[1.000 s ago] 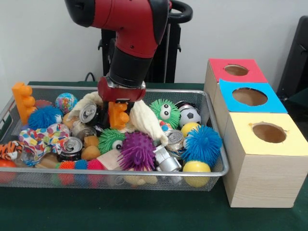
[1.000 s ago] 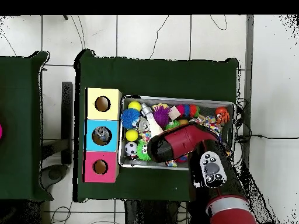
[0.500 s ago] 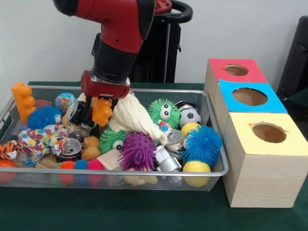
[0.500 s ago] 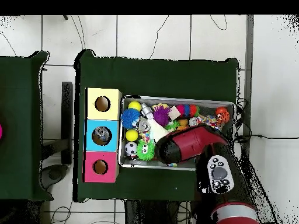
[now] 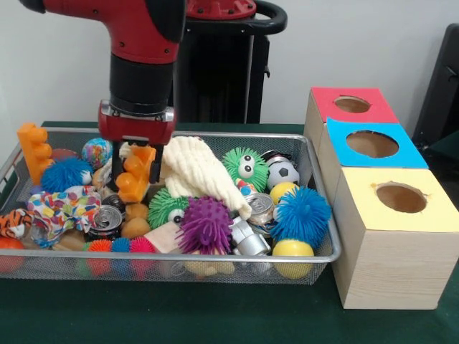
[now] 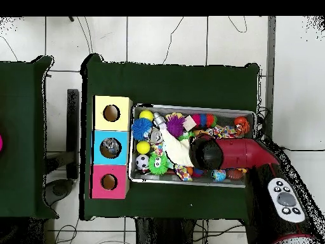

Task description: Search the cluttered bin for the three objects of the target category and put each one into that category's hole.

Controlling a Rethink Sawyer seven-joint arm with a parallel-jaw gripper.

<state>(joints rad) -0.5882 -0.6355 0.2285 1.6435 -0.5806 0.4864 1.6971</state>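
My gripper hangs over the left-middle of the wire bin, shut on an orange toothed plastic block lifted a little above the clutter. A second orange block stands at the bin's far left. Silver cans lie among spiky balls, a soccer ball and a white knitted cloth. In the overhead view the arm lies across the bin and hides the gripper.
Three wooden boxes with holes stand right of the bin: red, blue, yellow. Overhead they line up as yellow, blue, red. A green cloth covers the table.
The gripper has carried the orange block leftward across the bin, from beside the green googly ball to left of the white cloth. The cloth now shows more fully.
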